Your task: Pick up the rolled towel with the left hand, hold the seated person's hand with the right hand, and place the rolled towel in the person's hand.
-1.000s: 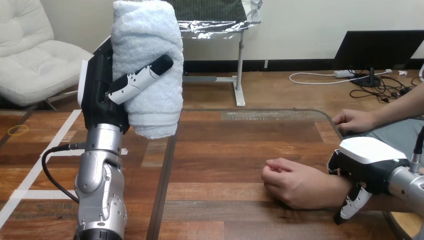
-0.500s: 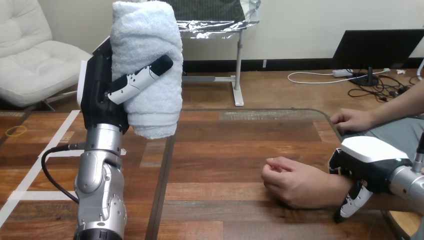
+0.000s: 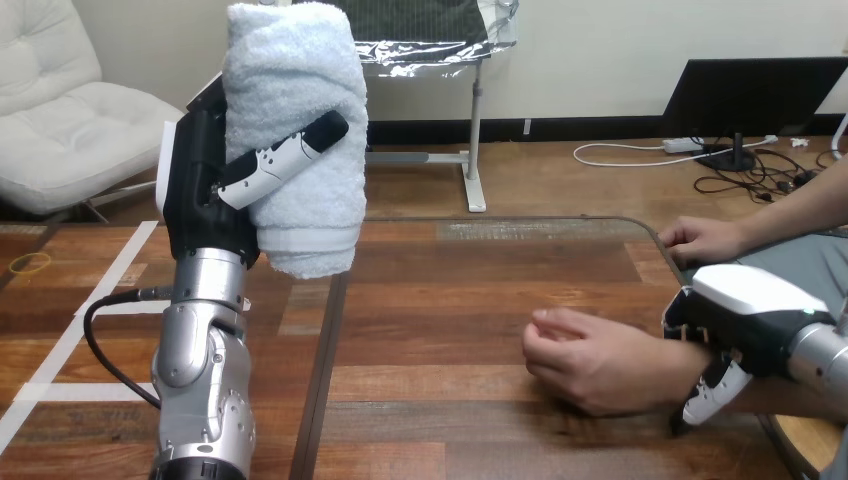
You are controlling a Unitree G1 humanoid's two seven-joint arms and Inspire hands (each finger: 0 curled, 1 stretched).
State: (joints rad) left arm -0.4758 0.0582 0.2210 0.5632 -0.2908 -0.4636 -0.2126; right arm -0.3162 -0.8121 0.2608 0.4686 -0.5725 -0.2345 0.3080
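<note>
The left hand (image 3: 215, 190) clasps the upright pale-blue rolled towel (image 3: 295, 80) in its fingers (image 3: 285, 155) at left; the right hand's (image 3: 745, 310) fingers (image 3: 712, 390) wrap the person's wrist (image 3: 672, 362) on the wooden table (image 3: 450, 300).

This looks like a robot testing lab rather than a home. At the near left of a wooden table (image 3: 30, 330) stands a silver machine arm, the robot's left arm (image 3: 200, 370). The robot's right arm (image 3: 825, 360) comes in at the near right. White tape lines (image 3: 110, 280) are stuck across the left part of the table. The right part is bare wood with a rounded far corner. The person's hand (image 3: 600, 365) lies over this part, close to the machine.
</note>
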